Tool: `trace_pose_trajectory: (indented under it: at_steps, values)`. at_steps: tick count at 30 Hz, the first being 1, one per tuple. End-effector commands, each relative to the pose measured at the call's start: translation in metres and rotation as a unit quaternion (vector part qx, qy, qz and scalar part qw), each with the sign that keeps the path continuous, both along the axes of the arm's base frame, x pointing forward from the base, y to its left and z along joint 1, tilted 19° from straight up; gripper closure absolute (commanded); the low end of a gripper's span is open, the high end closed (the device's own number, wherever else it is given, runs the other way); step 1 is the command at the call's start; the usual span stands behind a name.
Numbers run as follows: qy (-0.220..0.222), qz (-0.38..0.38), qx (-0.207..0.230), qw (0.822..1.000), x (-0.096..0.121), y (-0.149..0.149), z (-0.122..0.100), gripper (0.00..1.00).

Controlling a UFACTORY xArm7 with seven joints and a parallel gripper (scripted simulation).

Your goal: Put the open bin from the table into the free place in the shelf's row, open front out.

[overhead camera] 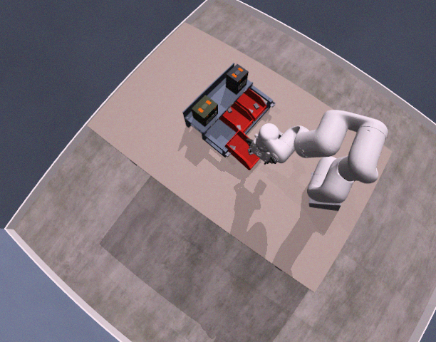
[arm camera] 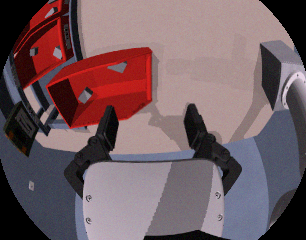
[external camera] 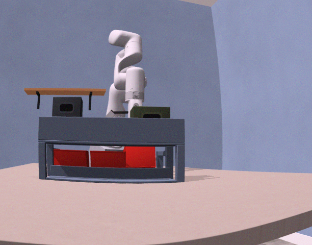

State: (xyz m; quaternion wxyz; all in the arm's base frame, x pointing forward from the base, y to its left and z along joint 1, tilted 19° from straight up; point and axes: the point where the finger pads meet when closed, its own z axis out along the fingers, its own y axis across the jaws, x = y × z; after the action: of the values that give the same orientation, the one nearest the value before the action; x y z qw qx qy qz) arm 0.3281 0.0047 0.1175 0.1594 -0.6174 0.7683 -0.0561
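Note:
The loose red bin [overhead camera: 244, 152] [arm camera: 100, 100] is outside the row, its high rear end at the shelf's front edge by the free place [overhead camera: 219, 133], its low open front away from the shelf. Grey parts [arm camera: 118, 66] [arm camera: 85, 95] lie in it. From behind, it [external camera: 140, 156] shows higher than its neighbours; its underside and exact support are hidden. Two other red bins [overhead camera: 234, 119] [overhead camera: 249, 103] stand in the row on the shelf [external camera: 111, 130]. My gripper [arm camera: 150, 113] is open and empty, one finger close to the loose bin's side near its front end, the other out over the table.
A green box [overhead camera: 204, 110] [external camera: 151, 113] and a dark box [overhead camera: 237, 79] [external camera: 67, 106] stand on the shelf's upper board. An orange board [external camera: 65, 91] on black brackets shows beyond the dark box. The shelf's front posts and lip are close to the bin's rear end.

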Motion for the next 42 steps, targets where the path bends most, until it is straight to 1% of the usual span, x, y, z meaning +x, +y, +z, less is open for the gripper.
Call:
trace_pose_trajectory:
  at_steps: [1,9,14,26,27,31,42]
  values:
    - [-0.002,0.0,0.0,1.0,0.001,0.0,0.001,0.0]
    - [-0.002,0.0,0.0,1.0,0.001,0.0,0.001,0.0]
    - [-0.087,-0.016,-0.017,0.996,0.016,0.007,-0.051,0.0]
    - [-0.087,-0.016,-0.017,0.996,0.016,0.007,-0.051,0.0]
    - [-0.067,-0.019,-0.034,0.997,0.013,0.006,-0.054,0.0]
    - [-0.087,-0.016,-0.017,0.996,0.024,0.011,-0.08,0.0]
    - [-0.087,-0.016,-0.017,0.996,0.024,0.011,-0.08,0.0]
